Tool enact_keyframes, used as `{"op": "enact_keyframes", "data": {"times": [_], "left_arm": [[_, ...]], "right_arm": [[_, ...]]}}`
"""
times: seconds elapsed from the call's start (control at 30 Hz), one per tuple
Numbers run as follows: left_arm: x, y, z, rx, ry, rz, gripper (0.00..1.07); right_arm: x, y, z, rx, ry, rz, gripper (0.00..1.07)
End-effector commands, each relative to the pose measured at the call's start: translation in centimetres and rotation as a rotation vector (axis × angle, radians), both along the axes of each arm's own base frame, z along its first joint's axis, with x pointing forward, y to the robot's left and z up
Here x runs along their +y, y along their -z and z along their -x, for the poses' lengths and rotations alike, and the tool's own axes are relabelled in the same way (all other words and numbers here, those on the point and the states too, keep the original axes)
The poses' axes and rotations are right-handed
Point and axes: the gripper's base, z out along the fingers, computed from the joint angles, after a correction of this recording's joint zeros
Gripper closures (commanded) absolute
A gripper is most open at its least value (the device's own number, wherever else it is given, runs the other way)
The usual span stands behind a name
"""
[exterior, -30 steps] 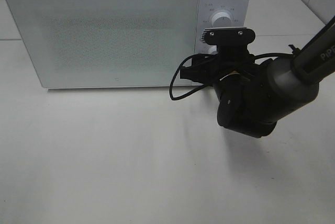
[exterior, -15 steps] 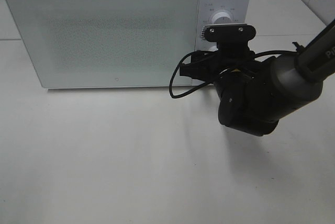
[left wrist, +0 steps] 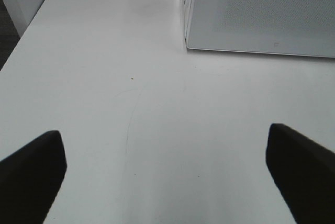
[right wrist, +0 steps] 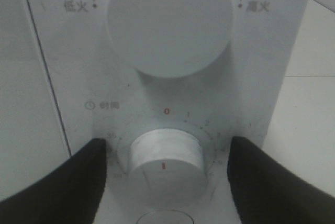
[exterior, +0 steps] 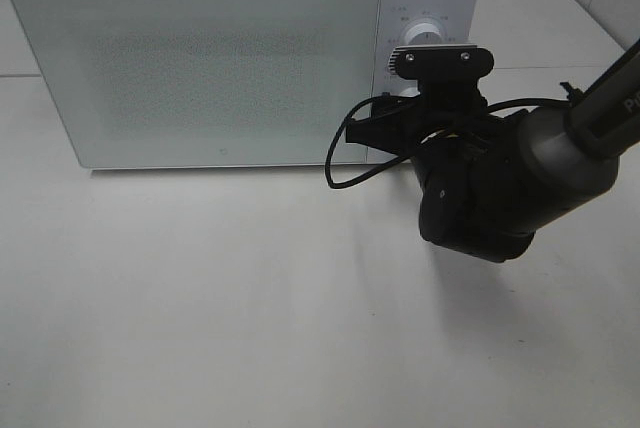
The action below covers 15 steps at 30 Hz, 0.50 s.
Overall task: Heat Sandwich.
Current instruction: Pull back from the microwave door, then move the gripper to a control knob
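Note:
The sandwich is hidden; the white microwave [exterior: 200, 58] stands with its door closed. My right gripper [right wrist: 167, 143] is up against the microwave's control panel, its two dark fingers [right wrist: 89, 182] straddling the lower timer knob [right wrist: 165, 162]. A small gap shows on each side of the knob, so the gripper is open around it. The larger upper knob [right wrist: 170, 22] sits just above. In the exterior high view the right wrist [exterior: 470, 178] covers the fingers and the lower knob. My left gripper [left wrist: 167, 182] hovers open over bare table, nothing between its fingers.
The microwave's corner [left wrist: 251, 20] lies ahead of the left gripper. The white table [exterior: 200, 298] stretches in front of the microwave. A black cable [exterior: 345, 163] loops off the right wrist near the door's lower right corner.
The right wrist has crept slightly up and in toward the control panel. The microwave door stays closed.

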Motion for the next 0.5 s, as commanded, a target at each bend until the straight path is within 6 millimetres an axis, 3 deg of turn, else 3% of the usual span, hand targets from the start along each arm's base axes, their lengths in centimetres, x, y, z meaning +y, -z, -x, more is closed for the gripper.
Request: {"op": "enact_keyframes", "data": {"times": [0.03,0.1,0.23,0.27,0.37,0.5], "left_arm": [[-0.04,0.0,0.3,-0.034,0.001,0.002,0.08],[-0.04,0.0,0.3,-0.034,0.001,0.002,0.08],[-0.04,0.0,0.3,-0.034,0.001,0.002,0.08],[-0.04,0.0,0.3,-0.034,0.001,0.002,0.08],[-0.04,0.0,0.3,-0.034,0.001,0.002,0.08],[-0.04,0.0,0.3,-0.034,0.001,0.002,0.08]], "right_arm": [[-0.32,-0.79,-0.28,-0.029,0.023,-0.029,0.5],[-0.28,-0.72,-0.27,-0.021,0.019,-0.033,0.54],[-0.23,-0.67,-0.27,-0.017,0.019,-0.054,0.76],[-0.23,-0.67,-0.27,-0.017,0.019,-0.054,0.76],[-0.15,-0.76,-0.29,-0.027,0.008,-0.048,0.9],[-0.1,-0.84,-0.32,-0.036,0.002,-0.044,0.92]]}}
